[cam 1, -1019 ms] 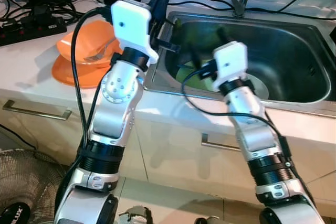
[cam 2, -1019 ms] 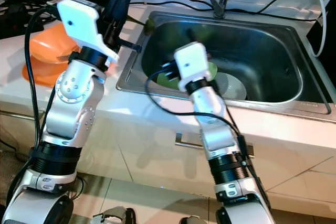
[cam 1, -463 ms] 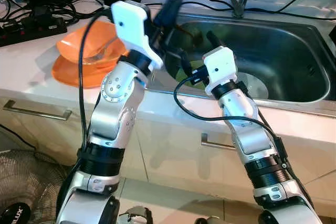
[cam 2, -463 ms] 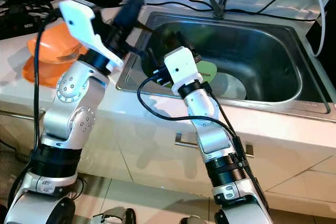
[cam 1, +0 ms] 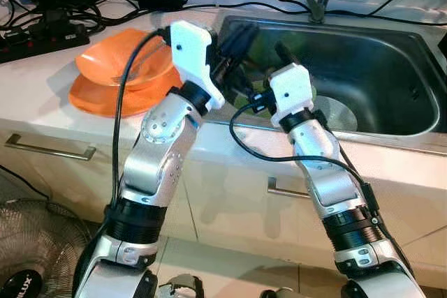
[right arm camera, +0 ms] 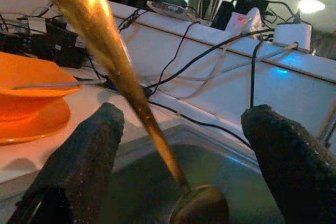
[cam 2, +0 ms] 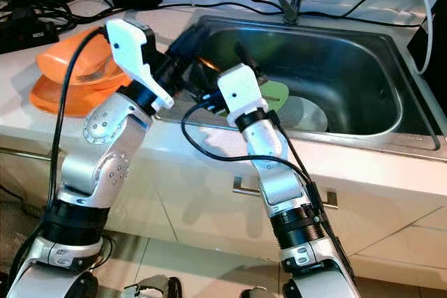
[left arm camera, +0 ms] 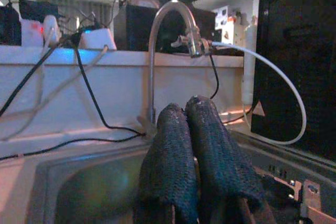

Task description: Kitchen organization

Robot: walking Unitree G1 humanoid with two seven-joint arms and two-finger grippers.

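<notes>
Over the near-left corner of the sink [cam 1: 391,113], the left gripper [left arm camera: 195,109] has its fingers pressed together on a golden spoon [right arm camera: 113,61]. The right gripper [right arm camera: 178,129] hangs just beside it, fingers spread wide either side of the spoon's handle, not touching it.

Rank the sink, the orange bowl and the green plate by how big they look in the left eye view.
1. sink
2. orange bowl
3. green plate, though the grippers hide much of it, so its rank is unsure.
</notes>
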